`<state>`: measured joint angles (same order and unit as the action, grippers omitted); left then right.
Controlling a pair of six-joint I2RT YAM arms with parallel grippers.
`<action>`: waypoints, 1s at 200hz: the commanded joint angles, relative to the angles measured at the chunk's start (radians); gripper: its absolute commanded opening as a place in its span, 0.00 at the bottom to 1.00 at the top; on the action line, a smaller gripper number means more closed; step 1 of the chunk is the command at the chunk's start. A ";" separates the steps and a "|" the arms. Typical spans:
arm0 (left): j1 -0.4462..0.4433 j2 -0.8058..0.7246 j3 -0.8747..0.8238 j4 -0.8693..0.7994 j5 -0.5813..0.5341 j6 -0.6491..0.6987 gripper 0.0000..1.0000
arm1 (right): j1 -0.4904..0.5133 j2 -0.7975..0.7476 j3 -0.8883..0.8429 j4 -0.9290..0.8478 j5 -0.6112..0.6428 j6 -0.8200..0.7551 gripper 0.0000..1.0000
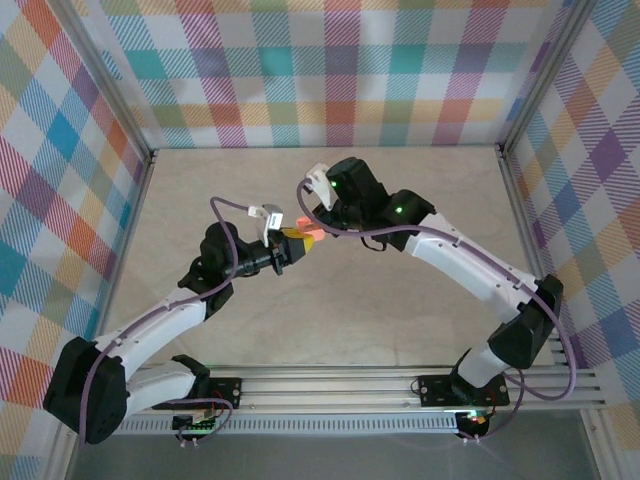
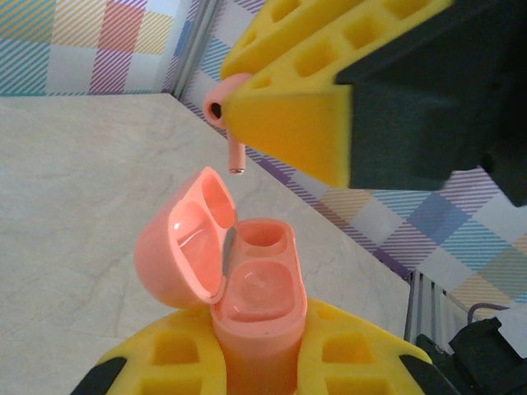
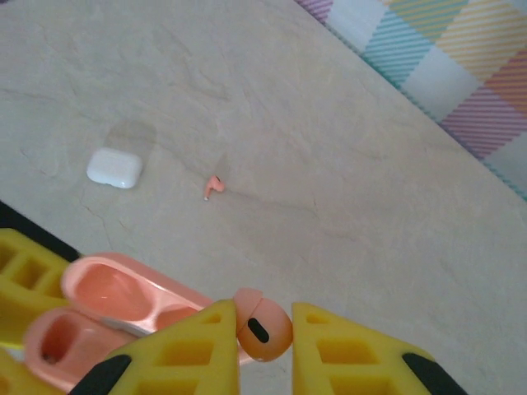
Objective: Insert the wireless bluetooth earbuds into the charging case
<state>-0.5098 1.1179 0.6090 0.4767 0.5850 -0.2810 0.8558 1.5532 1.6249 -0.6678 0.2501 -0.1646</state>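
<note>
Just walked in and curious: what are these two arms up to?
The left end effector grips an open pinkish-orange plastic charging case, lid up. The right end effector holds a tiny pinkish-orange plastic earbud above it, stem down, not yet seated. A second pinkish-orange earbud and a small white rounded case lie on the table.
</note>
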 commanded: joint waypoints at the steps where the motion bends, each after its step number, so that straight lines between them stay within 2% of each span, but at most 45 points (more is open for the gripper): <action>1: -0.013 0.009 0.041 0.034 -0.005 -0.020 0.00 | 0.007 -0.034 -0.005 0.040 -0.002 -0.032 0.20; 110: -0.022 0.011 0.054 0.016 -0.013 0.009 0.00 | 0.020 -0.033 0.014 -0.029 -0.118 -0.074 0.19; 161: -0.026 -0.006 0.054 -0.003 -0.001 0.034 0.00 | 0.020 -0.005 0.054 -0.098 -0.093 -0.105 0.19; 200: -0.026 -0.030 0.044 -0.003 -0.008 0.036 0.00 | 0.022 -0.021 0.034 -0.087 -0.086 -0.115 0.18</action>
<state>-0.5228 1.1206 0.6338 0.4698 0.5667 -0.2653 0.8703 1.5429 1.6382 -0.7425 0.1612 -0.2546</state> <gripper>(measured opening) 0.151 0.188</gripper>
